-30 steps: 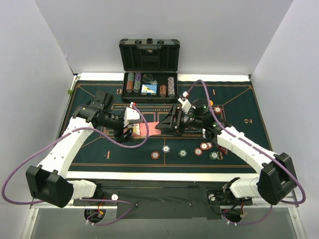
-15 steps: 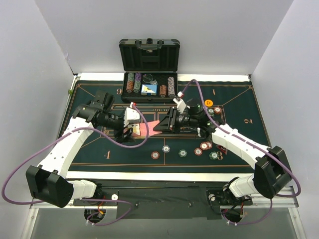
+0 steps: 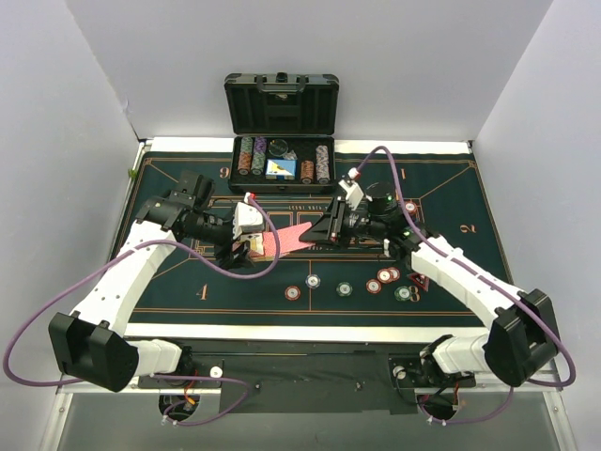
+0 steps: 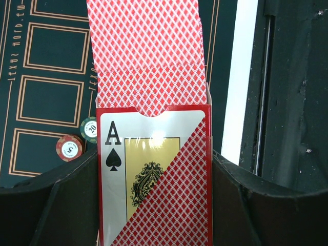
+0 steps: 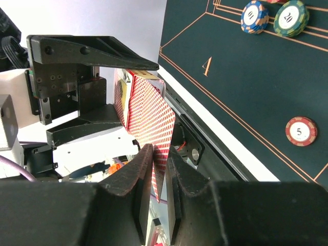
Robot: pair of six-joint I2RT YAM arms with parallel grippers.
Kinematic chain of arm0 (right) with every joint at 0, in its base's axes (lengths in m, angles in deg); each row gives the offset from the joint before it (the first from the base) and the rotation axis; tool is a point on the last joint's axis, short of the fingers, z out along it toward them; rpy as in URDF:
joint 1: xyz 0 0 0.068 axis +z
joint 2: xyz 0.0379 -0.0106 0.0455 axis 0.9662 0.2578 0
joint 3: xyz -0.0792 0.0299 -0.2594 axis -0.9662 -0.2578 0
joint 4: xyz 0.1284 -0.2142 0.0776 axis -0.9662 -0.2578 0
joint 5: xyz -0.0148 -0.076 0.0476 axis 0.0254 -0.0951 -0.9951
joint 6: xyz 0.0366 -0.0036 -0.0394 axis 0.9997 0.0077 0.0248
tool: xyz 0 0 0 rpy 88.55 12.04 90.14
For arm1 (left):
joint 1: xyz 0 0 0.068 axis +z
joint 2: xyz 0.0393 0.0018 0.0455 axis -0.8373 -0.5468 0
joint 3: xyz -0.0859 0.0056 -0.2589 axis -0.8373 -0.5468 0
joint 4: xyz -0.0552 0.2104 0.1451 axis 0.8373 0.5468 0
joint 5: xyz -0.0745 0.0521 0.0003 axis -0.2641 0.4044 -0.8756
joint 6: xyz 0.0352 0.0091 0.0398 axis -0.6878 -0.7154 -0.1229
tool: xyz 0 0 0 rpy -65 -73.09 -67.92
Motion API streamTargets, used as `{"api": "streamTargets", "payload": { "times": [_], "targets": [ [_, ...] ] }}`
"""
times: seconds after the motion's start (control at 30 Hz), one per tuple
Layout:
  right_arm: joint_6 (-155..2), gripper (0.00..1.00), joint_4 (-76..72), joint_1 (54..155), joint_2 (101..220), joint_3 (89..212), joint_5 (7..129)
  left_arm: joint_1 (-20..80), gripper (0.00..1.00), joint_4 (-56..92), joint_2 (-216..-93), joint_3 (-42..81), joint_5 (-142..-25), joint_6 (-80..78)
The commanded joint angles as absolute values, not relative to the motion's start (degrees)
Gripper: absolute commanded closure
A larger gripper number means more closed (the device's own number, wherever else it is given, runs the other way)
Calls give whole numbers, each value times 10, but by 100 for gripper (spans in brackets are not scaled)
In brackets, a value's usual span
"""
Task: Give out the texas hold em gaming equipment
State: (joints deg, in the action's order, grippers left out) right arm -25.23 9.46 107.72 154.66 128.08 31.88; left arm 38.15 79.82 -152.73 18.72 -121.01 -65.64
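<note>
Pulling a red-backed card (image 4: pixel 146 51) out of the card box (image 4: pixel 154 179) is, I judge, the step I'm in. The card sticks well out of the box's open mouth, above the felt near the middle of the table, bridging the gap between my two claws.

My right claw (image 5: pixel 160 177) is narrowed right down onto the card's free end, a pad on either face, so the card can slide out lengthwise rather than bend. Whether I've pinched one card or several I cannot tell; a second red back shows behind it at the box mouth.

My left claw (image 3: pixel 242 246) is clamped across the box's sides, with the ace-of-spades face toward its own wrist camera and the mouth aimed at the right arm. It serves as a fixed dispenser, and both claws sit off the mat so nothing drags.

Below, poker chips (image 3: pixel 344 288) lie scattered on the felt mat (image 3: pixel 451 202) near its numbered spots, which suggests the chip shares are partly dealt. The black case (image 3: pixel 282 103) stands open at the far edge, well apart from the draw.
</note>
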Motion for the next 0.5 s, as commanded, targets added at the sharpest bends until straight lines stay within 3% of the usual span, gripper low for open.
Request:
{"api": "streamTargets", "payload": {
  "times": [0.0, 0.23, 0.47],
  "targets": [
    [-268, 89, 84, 1052, 1509, 1293, 292, 385, 85, 793, -1510, 204, -1246, -666],
    [-271, 100, 71, 981, 1503, 1329, 272, 387, 85, 799, -1503, 203, -1247, -668],
    [-248, 100, 133, 976, 1564, 1322, 272, 392, 85, 805, -1489, 193, -1247, -672]
  ]
}}
